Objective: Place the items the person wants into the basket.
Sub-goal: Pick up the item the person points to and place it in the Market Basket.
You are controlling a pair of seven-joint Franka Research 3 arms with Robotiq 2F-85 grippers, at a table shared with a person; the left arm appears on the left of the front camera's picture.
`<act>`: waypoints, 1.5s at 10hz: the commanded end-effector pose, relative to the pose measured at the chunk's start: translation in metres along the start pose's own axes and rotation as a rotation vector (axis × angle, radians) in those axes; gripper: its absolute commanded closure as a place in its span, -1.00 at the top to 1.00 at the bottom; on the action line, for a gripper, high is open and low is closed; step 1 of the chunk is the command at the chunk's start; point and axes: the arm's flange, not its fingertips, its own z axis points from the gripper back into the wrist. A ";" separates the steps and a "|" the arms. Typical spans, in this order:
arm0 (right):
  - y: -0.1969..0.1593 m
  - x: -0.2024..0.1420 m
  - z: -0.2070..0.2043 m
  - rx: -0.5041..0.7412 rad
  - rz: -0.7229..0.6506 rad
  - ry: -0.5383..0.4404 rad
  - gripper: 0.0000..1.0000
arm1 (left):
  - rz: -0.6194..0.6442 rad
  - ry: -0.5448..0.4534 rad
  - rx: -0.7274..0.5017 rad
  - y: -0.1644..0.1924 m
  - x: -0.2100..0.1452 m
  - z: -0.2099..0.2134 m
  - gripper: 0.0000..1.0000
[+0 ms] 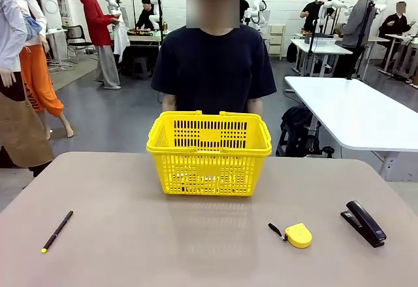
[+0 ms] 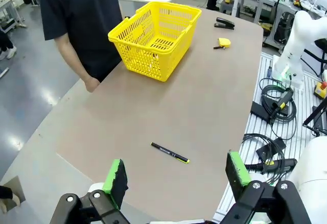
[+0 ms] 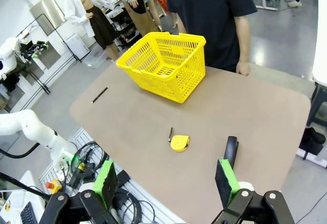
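Your front camera sits low at the near edge of the table point(image 1: 130, 189). It faces straight across at the basket point(image 1: 209, 150) and the person point(image 1: 214, 65) behind it. Your wrist cameras look down from high and well back, slantwise across the table: one over the left gripper point(image 2: 176, 172) from the pen point(image 1: 57, 231) end, one over the right gripper point(image 3: 166, 179) from the stapler point(image 1: 364, 223) end. All three share the basket, pen, tape measure point(image 1: 298, 235) and stapler.

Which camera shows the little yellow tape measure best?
The front view: the tape measure lies near the camera, unblocked, its black strap plain. The right wrist view shows it from above, nearly as clearly. The left wrist view shows it small and far, near the stapler.
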 end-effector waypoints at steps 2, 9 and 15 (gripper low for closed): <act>0.000 0.001 -0.002 0.020 0.015 -0.015 1.00 | -0.028 -0.015 -0.005 -0.001 0.001 0.004 1.00; 0.000 0.001 -0.002 0.020 0.015 -0.015 1.00 | -0.028 -0.015 -0.005 -0.001 0.001 0.004 1.00; 0.000 0.001 -0.002 0.020 0.015 -0.015 1.00 | -0.028 -0.015 -0.005 -0.001 0.001 0.004 1.00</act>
